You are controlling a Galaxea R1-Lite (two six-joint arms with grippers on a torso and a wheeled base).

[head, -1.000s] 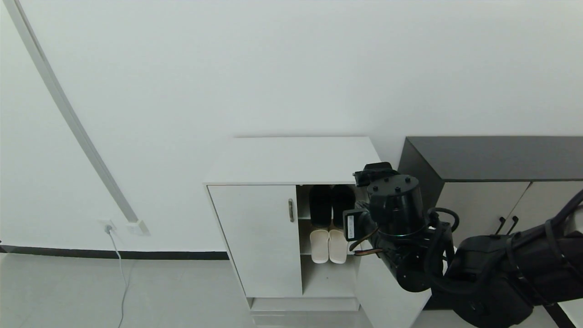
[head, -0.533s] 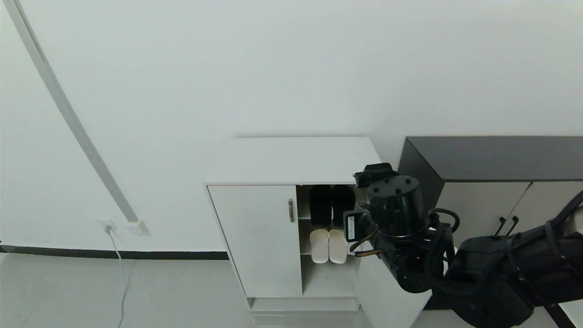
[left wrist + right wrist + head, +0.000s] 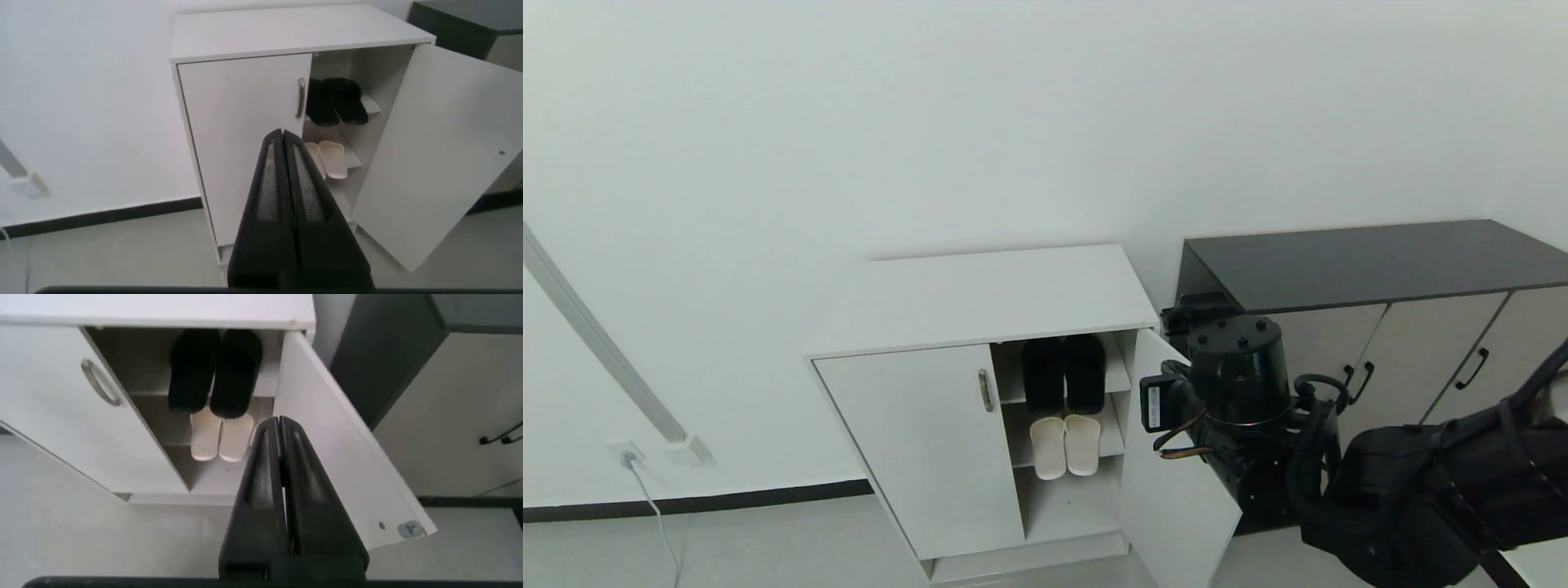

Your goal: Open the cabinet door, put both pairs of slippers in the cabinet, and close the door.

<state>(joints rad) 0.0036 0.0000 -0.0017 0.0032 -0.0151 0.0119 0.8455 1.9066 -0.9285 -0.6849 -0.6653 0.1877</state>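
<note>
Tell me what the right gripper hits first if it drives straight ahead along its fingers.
Probably the open door near its hinged edge, where the shut right gripper has its tip lined up. Depth is unclear; it might just slip past toward the white slippers inside.

The left pincer (image 3: 283, 135) hangs in front of the white cabinet (image 3: 294, 28), its fingers pressed together. One cabinet door (image 3: 241, 139), with a metal handle (image 3: 301, 98), is shut; the other door (image 3: 445, 155) stands swung wide open. Inside the cabinet, the black slippers (image 3: 335, 100) lie on the upper shelf and the white slippers (image 3: 325, 157) on the shelf just below.
</note>
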